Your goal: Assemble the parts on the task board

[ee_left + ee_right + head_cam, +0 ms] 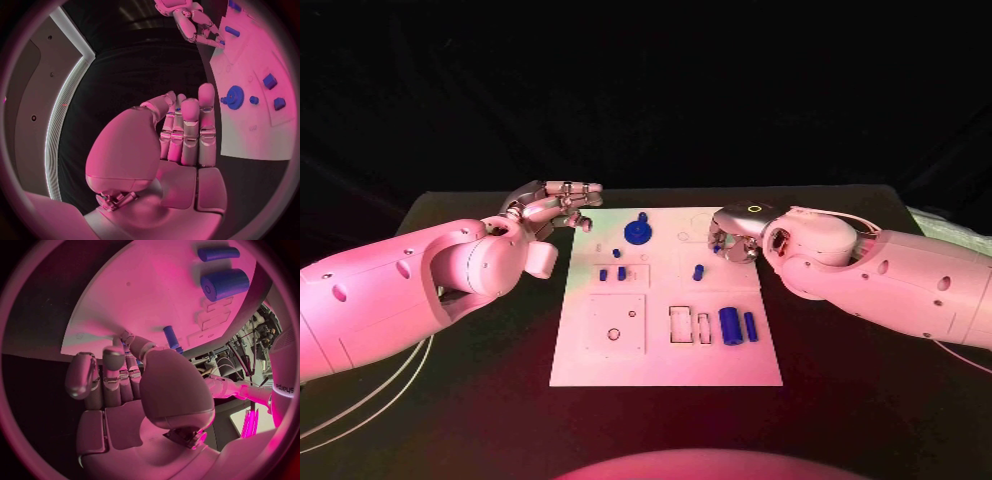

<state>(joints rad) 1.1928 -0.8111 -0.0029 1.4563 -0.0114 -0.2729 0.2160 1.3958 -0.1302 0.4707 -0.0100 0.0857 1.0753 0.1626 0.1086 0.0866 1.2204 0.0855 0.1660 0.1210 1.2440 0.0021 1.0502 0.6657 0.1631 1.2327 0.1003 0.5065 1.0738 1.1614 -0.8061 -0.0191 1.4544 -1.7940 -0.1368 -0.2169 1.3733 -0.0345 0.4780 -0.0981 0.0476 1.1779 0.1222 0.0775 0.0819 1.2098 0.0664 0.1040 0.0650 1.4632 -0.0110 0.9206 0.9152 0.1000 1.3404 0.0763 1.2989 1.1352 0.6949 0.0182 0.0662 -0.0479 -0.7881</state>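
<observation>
worktop: black, carries the board at centre.
board: white plate, long side running away from the robot; recessed panels on its near half.
left arm: comes in over the worktop, ends just off the board's far left corner.
right arm: reaches over the board's right edge.
left hand: beside the board's far left corner, not on it. Wrist view: fingers straight and side by side, thumb folded in toward them, nothing in the hand.
right hand: over the board's far right part, fingers pointing down at it. Wrist view: fingers bunched together near the board surface, a thin blue peg sticking out just past them. Can't tell whether the peg is pinched or just standing behind the fingers.
gear: blue, round, on the board's far middle, between the two hands, touched by neither.
cylinder: thickest blue part, lying in the near right area of the board.
rod: thinner blue piece, lying just beside the cylinder on its right, parallel to it.
small parts: two blue blocks left of centre; one blue piece right of centre, near the right hand.
</observation>
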